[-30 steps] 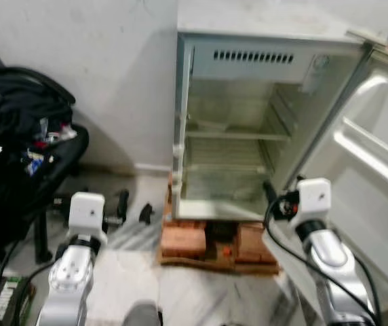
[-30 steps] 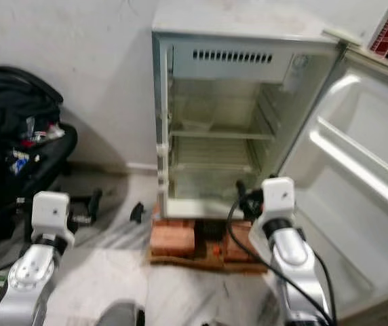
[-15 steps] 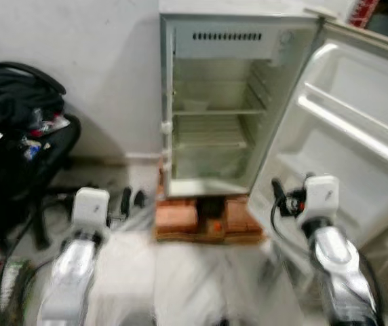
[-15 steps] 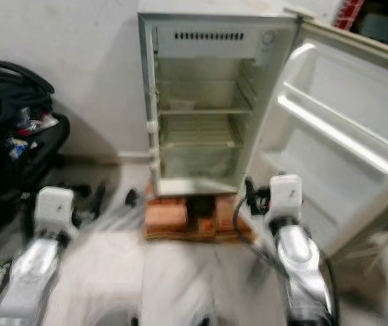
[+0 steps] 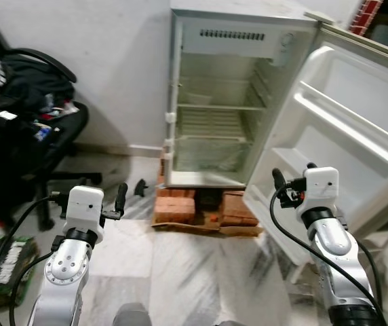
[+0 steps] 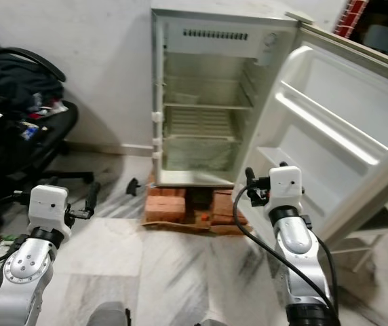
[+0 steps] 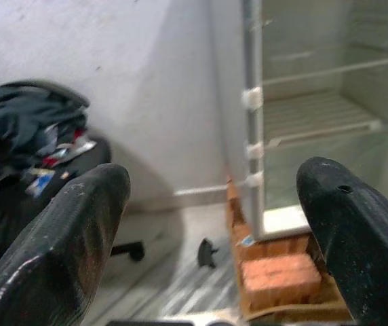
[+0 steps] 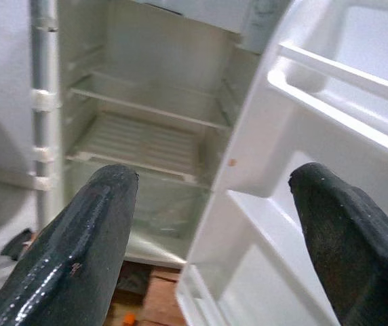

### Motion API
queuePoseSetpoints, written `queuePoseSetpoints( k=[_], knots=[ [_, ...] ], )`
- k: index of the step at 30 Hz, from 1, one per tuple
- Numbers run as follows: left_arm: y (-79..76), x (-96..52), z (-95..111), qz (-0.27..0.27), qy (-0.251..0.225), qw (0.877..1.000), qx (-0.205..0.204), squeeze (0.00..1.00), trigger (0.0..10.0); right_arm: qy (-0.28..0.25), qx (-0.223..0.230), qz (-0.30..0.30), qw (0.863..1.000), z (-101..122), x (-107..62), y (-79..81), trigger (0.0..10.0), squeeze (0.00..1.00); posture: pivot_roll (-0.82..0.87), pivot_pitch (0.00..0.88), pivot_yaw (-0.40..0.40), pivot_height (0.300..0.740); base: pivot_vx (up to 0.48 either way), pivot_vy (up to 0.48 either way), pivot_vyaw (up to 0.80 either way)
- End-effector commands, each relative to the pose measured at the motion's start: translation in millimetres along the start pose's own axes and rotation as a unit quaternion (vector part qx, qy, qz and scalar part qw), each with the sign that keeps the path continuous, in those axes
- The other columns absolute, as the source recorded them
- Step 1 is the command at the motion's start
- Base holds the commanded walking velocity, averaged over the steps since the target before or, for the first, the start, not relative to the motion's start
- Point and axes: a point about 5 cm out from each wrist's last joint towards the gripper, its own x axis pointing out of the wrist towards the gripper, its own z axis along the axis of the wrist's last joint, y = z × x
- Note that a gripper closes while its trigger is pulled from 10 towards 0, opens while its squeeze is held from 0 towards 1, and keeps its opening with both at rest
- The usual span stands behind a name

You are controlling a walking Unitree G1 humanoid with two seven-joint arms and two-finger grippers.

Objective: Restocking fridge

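A small white fridge (image 5: 238, 41) stands against the wall with its door (image 5: 357, 136) swung wide to the right. Its wire shelves (image 5: 211, 125) and door racks (image 8: 330, 75) are bare. Both my arms are raised in front of me, well short of the fridge. My left gripper (image 5: 89, 193) is open and holds nothing; its fingers (image 7: 65, 231) frame the fridge's hinge-free edge and the floor. My right gripper (image 5: 294, 173) is open too, and its fingers (image 8: 92, 238) frame the shelves and the inner door.
The fridge rests on red bricks (image 5: 177, 207) over a wooden board. A black office chair (image 5: 38, 129) piled with clothes stands at the left. A green box (image 5: 4, 258) lies on the marble floor at my lower left, and a small black part (image 5: 140, 187) near the bricks.
The whole picture has shifted and sharpened: the fridge now looks farther off, with more of the open door and floor in view. Both arms keep the same raised pose, grippers still open.
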Motion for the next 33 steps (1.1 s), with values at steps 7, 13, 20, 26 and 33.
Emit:
queuePoseSetpoints(
  k=[7,13,20,26,33],
  knots=[
    [-11.9,-1.3,-2.2,-0.023,0.001,1.000,-0.001,0.00,10.0,0.036,0.009,0.004,0.999,-17.1,-12.4,0.5,10.0,0.00,0.15,0.000,-0.085,0.740,0.000,-0.471,0.00],
    [-15.5,0.1,-3.9,-0.037,0.006,0.999,-0.001,0.00,10.0,0.037,0.023,0.006,0.999,-17.8,-10.6,1.6,10.0,0.00,0.15,0.000,-0.082,0.740,0.000,-0.480,0.00],
    [-20.3,-2.0,-6.5,-0.056,0.015,0.998,-0.001,0.00,10.0,0.043,0.033,0.004,0.999,-20.7,-14.8,0.2,10.0,0.00,0.15,0.000,-0.084,0.740,0.000,-0.480,0.00],
    [-29.0,-2.0,-13.3,-0.094,0.036,0.995,0.016,0.00,10.0,0.050,0.064,-0.008,0.997,-21.7,-10.6,-2.4,10.0,0.00,0.15,0.000,-0.073,0.740,0.000,-0.480,0.00],
    [-31.8,13.0,-16.3,-0.128,0.051,0.989,0.055,0.00,10.0,0.041,0.102,-0.038,0.993,-18.7,13.5,3.4,10.0,0.00,0.14,0.000,-0.005,0.740,0.000,-0.075,0.00]
  ],
)
